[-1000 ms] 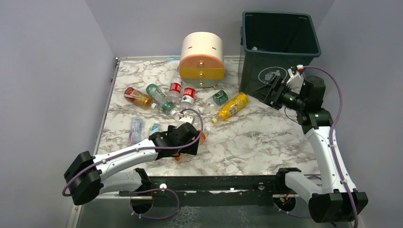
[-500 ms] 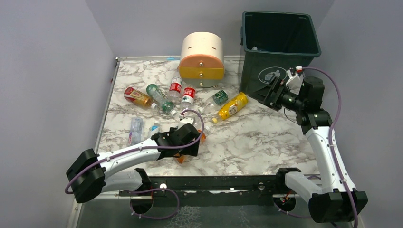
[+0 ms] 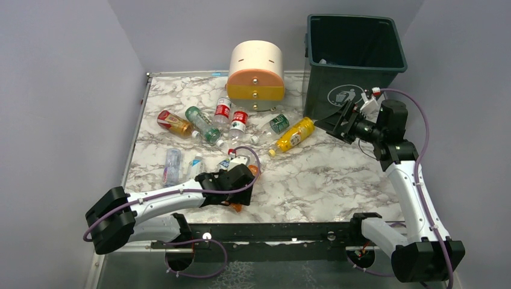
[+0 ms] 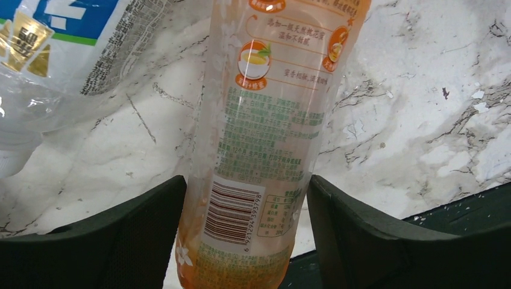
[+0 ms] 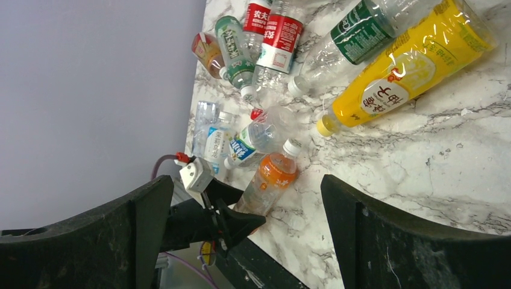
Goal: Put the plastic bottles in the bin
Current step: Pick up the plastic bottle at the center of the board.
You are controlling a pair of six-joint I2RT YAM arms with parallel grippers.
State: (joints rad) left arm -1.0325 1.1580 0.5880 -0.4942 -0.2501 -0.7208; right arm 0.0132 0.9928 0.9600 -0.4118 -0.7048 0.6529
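Left wrist view: left gripper [image 4: 246,192] has narrowed from wide to pinching the orange bottle [image 4: 268,114] at the near edge of the table [image 4: 422,90].
Right gripper [image 3: 338,118]: spread, empty, beside the bin [image 3: 325,78].
Meaning: lift likely next.

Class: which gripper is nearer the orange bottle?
Left. The left gripper straddles the orange bottle; the right gripper hangs far off by the bin.

Bottles [image 3: 293,136] on marble table [image 3: 337,174]

Cream-and-orange round drawer unit [image 3: 256,75] at the far edge of the marbled table [image 3: 337,174], lilac walls [image 3: 60,90] around
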